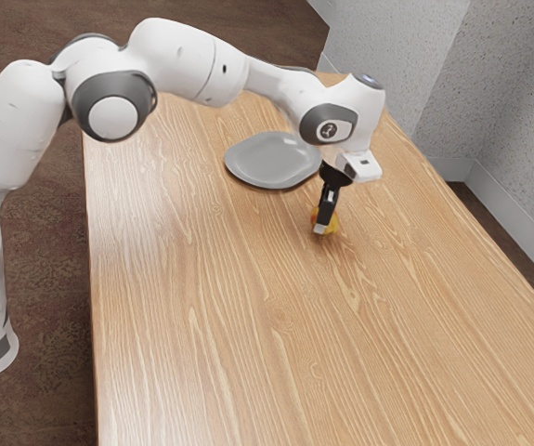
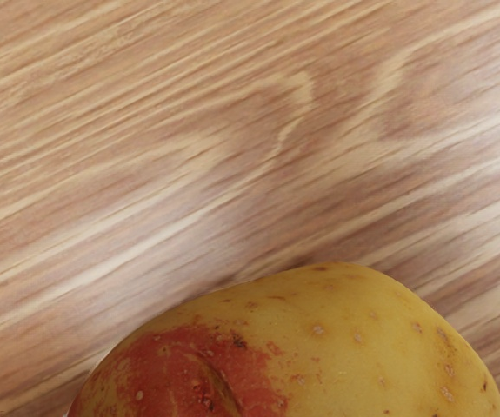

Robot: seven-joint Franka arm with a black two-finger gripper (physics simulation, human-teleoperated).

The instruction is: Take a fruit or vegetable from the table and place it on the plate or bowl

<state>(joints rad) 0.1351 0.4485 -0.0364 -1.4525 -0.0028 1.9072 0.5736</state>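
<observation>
Fruit (image 2: 302, 347): 1, yellow-red, on table (image 1: 248, 325) | plate (image 1: 271, 160): 1, grey | pincer (image 1: 323, 223): at fruit, grip cannot tell

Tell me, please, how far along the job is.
Done: the hand is down at the yellow-red fruit. Under way: the grasp; the fruit sits on the table beside the grey plate. Left: lifting it and setting it on that plate.

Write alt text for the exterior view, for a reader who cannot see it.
A white robot arm reaches across a wooden table, its black claw down at a yellow fruit. An empty gray plate sits just beyond, apart from the fruit.
</observation>
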